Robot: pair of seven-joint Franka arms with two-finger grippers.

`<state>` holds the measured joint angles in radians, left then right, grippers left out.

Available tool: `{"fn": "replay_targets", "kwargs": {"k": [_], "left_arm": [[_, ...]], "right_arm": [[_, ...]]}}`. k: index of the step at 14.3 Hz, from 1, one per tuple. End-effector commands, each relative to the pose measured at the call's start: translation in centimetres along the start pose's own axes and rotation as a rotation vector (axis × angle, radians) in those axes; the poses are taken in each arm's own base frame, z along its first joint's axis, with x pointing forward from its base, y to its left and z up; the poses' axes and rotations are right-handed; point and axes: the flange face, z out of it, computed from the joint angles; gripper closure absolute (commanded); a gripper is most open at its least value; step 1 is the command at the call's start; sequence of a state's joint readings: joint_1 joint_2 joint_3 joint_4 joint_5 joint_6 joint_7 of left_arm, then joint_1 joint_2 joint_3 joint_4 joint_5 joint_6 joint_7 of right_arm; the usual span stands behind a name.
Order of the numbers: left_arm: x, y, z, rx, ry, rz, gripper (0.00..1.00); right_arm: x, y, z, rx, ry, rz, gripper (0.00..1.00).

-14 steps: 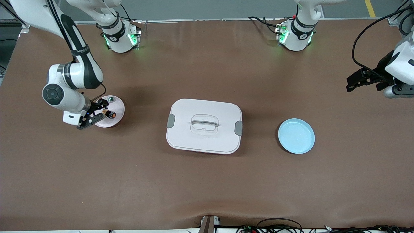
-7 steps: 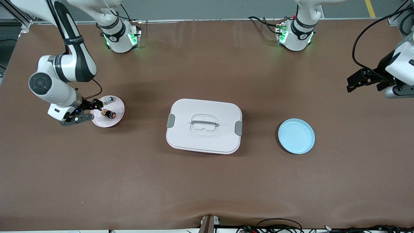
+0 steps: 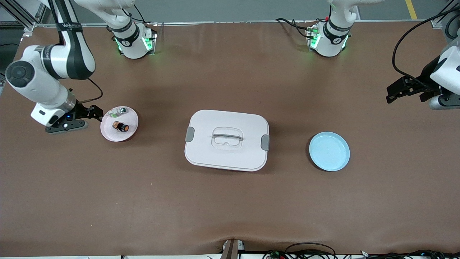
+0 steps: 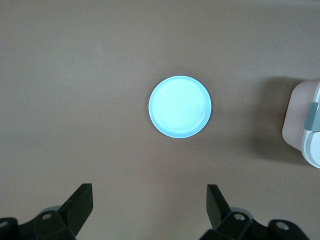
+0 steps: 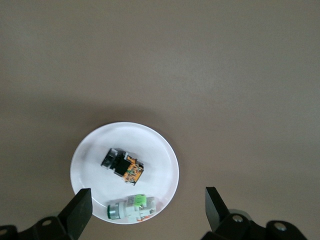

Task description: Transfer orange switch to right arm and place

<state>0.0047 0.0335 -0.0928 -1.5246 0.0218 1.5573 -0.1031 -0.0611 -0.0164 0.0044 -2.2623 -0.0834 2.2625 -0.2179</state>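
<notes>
The right gripper [image 3: 94,112] has its fingers [image 5: 77,212] spread wide with nothing between them. It sits just beside the pale pink plate [image 3: 107,133], toward the right arm's end of the bench [image 3: 230,201], so the plate's contents are uncovered. The orange switch [image 3: 121,126] lies on its side in the middle of that plate, apart from the rim. Its cap points toward the white lidded box [image 3: 226,140]. Sharing the plate, farther from the front camera, is a small clear-white piece with a green cap [image 3: 115,113], close to the switch but not touching it. With the switch resting on the plate and nothing gripped, the placing looks done, and the empty, spread fingers fit an arm that has let go. The left gripper [image 3: 399,90] waits over the left arm's end of the bench, its fingers [image 4: 80,202] likewise parted and empty, looking down on the empty light blue plate [image 3: 329,151]. The box sits closed between the two plates, playing no evident part.
</notes>
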Motion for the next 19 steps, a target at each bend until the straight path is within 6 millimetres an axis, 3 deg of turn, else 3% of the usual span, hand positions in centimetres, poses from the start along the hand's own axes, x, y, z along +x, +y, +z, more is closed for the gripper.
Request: {"fn": "replay_targets", "kwargs": {"k": [1, 5, 8, 19], "left_arm": [[0.1, 0.1, 0.2, -0.009, -0.015, 0.050, 0.00], [-0.9, -0.4, 1.0, -0.014, -0.042, 0.056, 0.00], [-1.4, -0.5, 1.2, -0.012, -0.050, 0.054, 0.00], [0.0, -0.1, 0.7, -0.006, -0.032, 0.061, 0.00]], "right_arm": [[0.9, 0.8, -3.1, 0.024, 0.027, 0.047, 0.00], [3.1, 0.8, -9.9, 0.029, -0.004, 0.035, 0.00], [3.3, 0.9, -12.2, 0.032, -0.018, 0.036, 0.00], [2.4, 0.9, -20.3, 0.041, -0.082, 0.150, 0.00]]}}
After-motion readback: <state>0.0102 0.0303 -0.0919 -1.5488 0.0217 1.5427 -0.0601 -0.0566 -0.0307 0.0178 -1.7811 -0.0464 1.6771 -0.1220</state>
